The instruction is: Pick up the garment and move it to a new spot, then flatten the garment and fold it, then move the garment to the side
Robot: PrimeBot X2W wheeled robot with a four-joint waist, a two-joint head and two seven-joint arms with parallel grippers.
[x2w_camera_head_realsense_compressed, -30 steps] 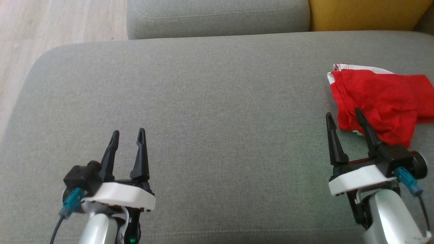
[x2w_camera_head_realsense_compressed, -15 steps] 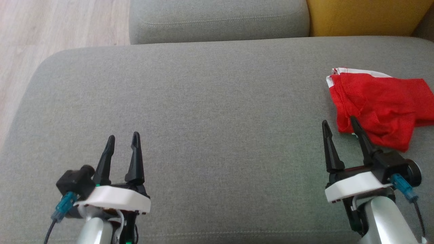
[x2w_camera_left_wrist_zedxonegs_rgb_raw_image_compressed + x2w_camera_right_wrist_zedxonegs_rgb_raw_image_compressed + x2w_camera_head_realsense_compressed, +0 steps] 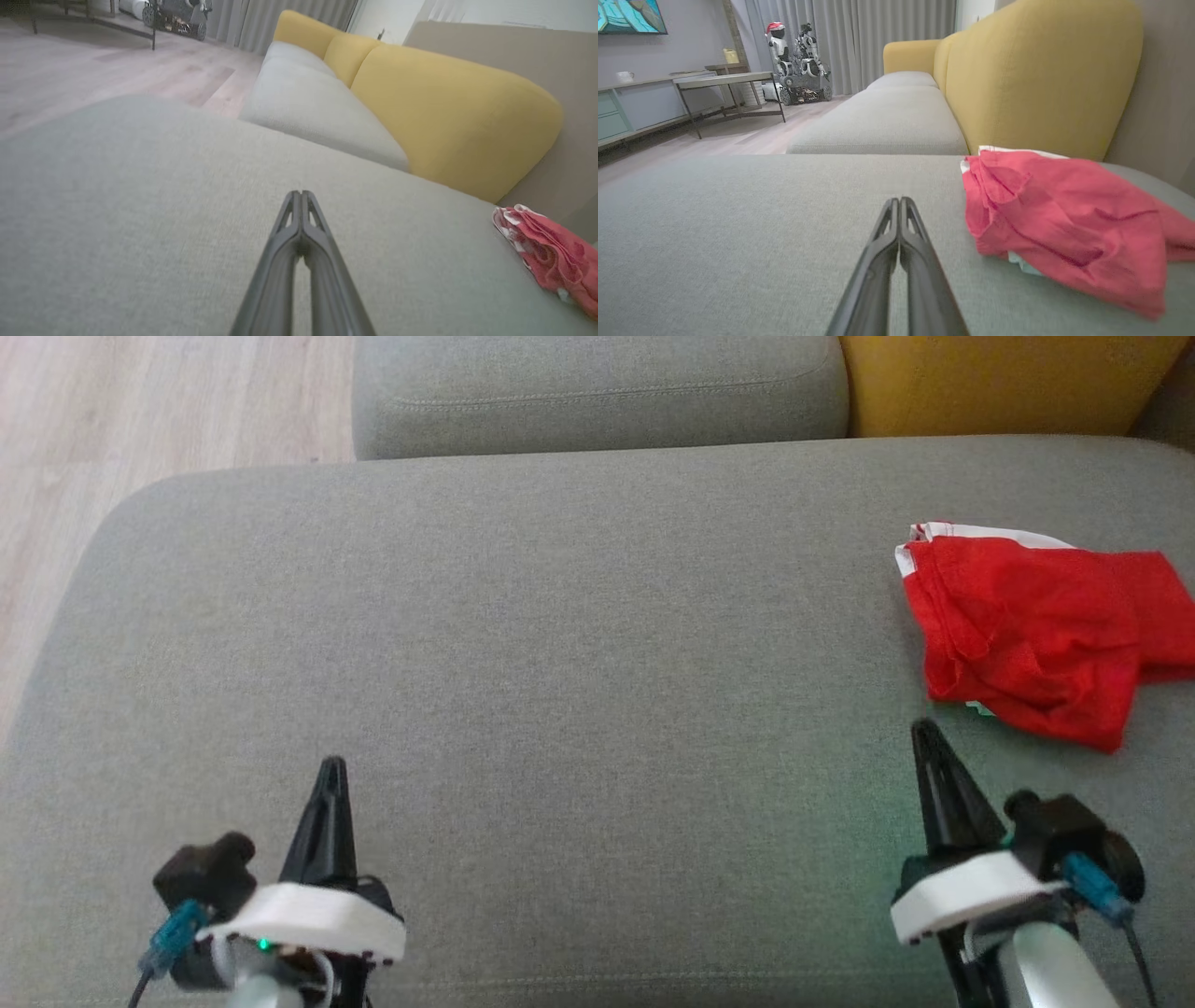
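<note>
The red garment lies crumpled at the right edge of the grey seat cushion, ahead and to the right of the right gripper and apart from it; the left gripper sits well off at lower left; both are clenched on nothing (fingers pressed tip to tip); the right wrist view adds a pale layer under the red cloth and the yellow backrest behind it; the garment's long axis runs side to side across the cushion, its white-trimmed corner at the far left.

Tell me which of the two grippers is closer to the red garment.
The right gripper: its shut tips lie just short of the near corner of the red garment, not touching it. The left gripper, also shut, sits far across the grey cushion.
</note>
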